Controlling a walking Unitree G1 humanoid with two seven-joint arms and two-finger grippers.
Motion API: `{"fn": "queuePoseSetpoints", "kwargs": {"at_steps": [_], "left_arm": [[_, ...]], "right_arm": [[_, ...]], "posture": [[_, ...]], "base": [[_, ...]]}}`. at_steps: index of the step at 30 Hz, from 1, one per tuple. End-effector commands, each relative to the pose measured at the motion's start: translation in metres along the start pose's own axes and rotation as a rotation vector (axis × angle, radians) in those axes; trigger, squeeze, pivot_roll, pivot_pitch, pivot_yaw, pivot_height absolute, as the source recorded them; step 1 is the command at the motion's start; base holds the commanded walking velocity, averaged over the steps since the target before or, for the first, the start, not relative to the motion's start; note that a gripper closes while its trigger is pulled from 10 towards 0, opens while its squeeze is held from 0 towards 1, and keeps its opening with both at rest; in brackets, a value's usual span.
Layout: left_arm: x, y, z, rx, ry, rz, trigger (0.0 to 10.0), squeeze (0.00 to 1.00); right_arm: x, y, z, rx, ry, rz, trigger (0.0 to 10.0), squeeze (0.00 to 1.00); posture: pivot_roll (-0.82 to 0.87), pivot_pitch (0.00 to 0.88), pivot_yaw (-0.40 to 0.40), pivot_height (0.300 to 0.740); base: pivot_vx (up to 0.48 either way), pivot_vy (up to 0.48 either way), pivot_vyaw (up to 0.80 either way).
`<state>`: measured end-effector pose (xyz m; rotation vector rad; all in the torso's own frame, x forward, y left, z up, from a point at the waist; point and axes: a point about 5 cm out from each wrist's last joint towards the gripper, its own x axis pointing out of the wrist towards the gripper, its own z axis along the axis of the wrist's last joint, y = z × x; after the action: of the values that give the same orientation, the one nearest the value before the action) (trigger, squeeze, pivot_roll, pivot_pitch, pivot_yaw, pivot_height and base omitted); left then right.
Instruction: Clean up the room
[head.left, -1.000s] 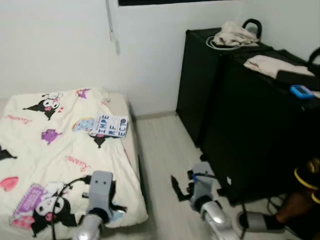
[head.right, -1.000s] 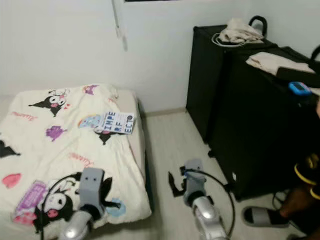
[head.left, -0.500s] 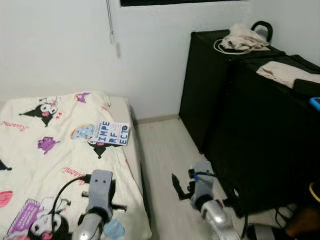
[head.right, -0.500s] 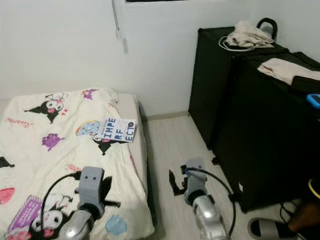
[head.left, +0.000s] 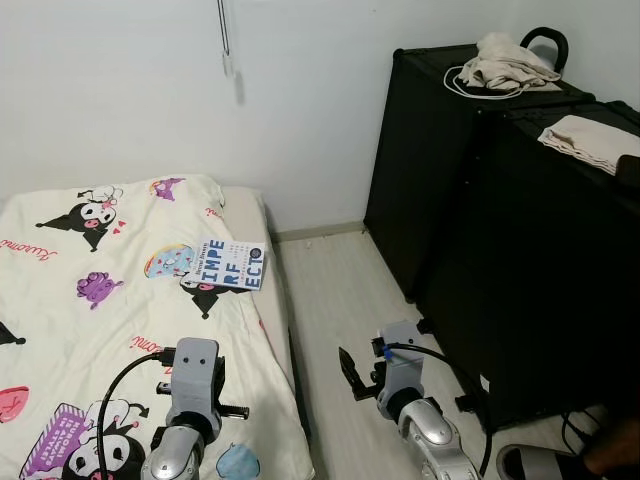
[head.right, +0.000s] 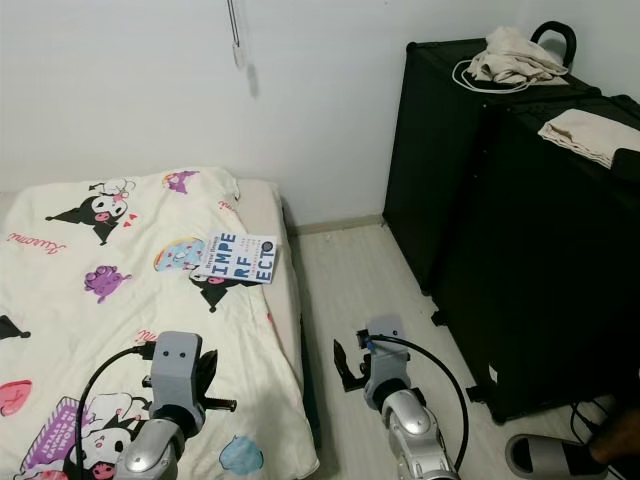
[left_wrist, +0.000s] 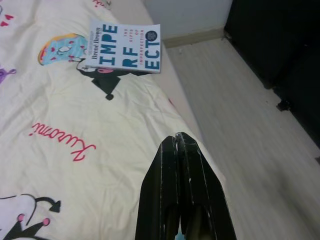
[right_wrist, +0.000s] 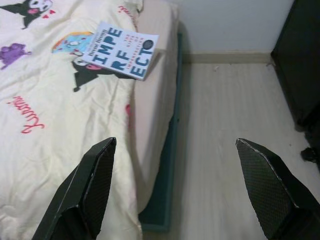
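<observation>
A blue and white book (head.left: 228, 265) lies flat on the cream cartoon-print blanket of the low bed (head.left: 90, 330), near the bed's right edge. In the left wrist view the book (left_wrist: 125, 46) is well ahead of my left gripper (left_wrist: 179, 139), which is shut and empty above the blanket. My right gripper (right_wrist: 174, 150) is open with its fingers wide apart. It hangs over the bed's edge and the pale floor, and the book (right_wrist: 120, 50) lies ahead of it.
Tall black cabinets (head.left: 470, 200) line the right side, with a bundle of cloth and cable (head.left: 510, 62) and a folded cloth (head.left: 585, 140) on top. A strip of pale wood floor (head.left: 340, 290) runs between bed and cabinets. A slipper (head.right: 550, 455) lies at the bottom right.
The camera has shifted, so the bed and cabinets now sit differently in view and the person's leg at the right has nearly left the picture. Both arms have shifted too.
</observation>
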<state>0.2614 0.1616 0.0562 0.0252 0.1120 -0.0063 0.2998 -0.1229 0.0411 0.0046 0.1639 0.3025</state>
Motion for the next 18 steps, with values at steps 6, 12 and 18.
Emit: {"fn": "queuePoseSetpoints", "kwargs": {"at_steps": [6,12,18], "left_arm": [[-0.0039,0.0004,-0.0057,0.007,0.021,0.000,10.0,0.00],[-0.0041,-0.0003,-0.0048,0.017,0.014,-0.004,10.0,0.00],[-0.0042,-0.0004,-0.0046,0.018,0.013,-0.004,10.0,0.00]], "right_arm": [[-0.0037,-0.0017,-0.0073,0.015,0.030,-0.015,10.0,0.00],[-0.0040,-0.0017,-0.0077,0.016,0.031,-0.016,10.0,0.00],[-0.0041,-0.0017,-0.0078,0.017,0.031,-0.018,10.0,0.00]], "posture": [[0.05,0.155,0.004,0.740],[0.05,0.155,0.004,0.740],[0.05,0.156,0.006,0.740]], "base": [[0.000,0.000,0.00],[0.000,0.000,0.00],[0.000,-0.105,0.00]]}}
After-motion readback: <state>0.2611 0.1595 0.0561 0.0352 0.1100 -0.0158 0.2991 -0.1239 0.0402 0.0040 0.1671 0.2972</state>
